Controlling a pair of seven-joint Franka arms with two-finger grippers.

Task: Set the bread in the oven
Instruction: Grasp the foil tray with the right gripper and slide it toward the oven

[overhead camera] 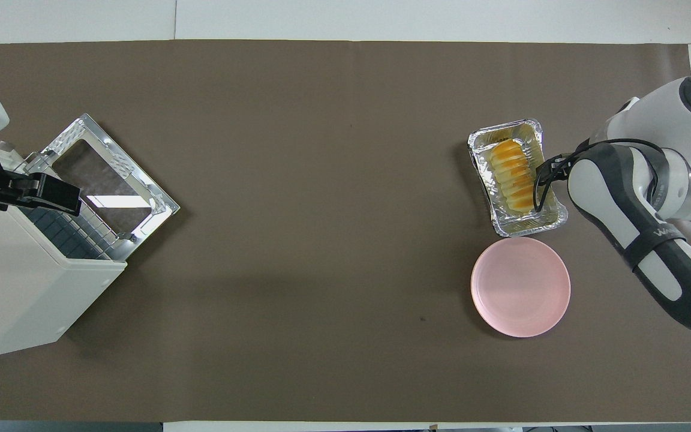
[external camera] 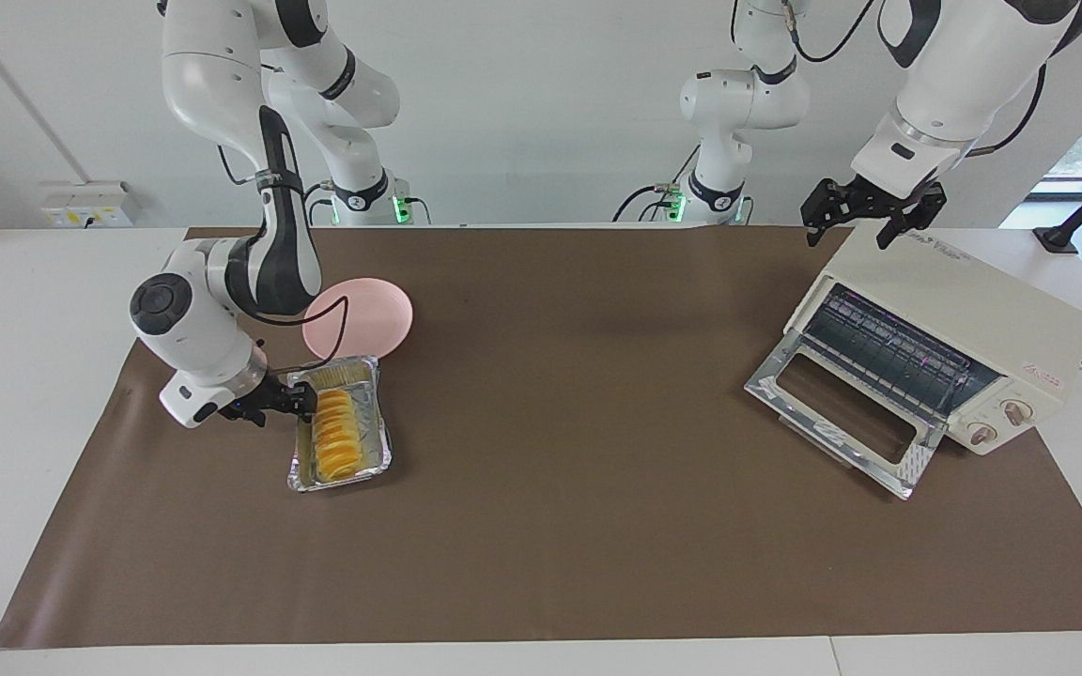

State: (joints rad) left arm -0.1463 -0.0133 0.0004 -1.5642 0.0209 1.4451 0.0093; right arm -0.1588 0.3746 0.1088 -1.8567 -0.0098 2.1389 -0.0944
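The bread (external camera: 334,434) (overhead camera: 513,174), a ridged yellow-orange loaf, lies in a silver foil tray (external camera: 339,481) (overhead camera: 525,227) toward the right arm's end of the table. My right gripper (external camera: 304,402) (overhead camera: 542,174) points almost straight down and sits at the tray's long rim, right against the loaf. The cream oven (external camera: 982,314) (overhead camera: 21,282) stands toward the left arm's end. Its glass door (external camera: 832,413) (overhead camera: 105,174) lies dropped open and the wire rack shows inside. My left gripper (external camera: 849,230) (overhead camera: 63,195) hangs open over the oven's top, holding nothing.
A round pink plate (external camera: 367,314) (overhead camera: 519,287) lies beside the foil tray, nearer to the robots. A brown mat (external camera: 560,376) covers the table between the tray and the oven.
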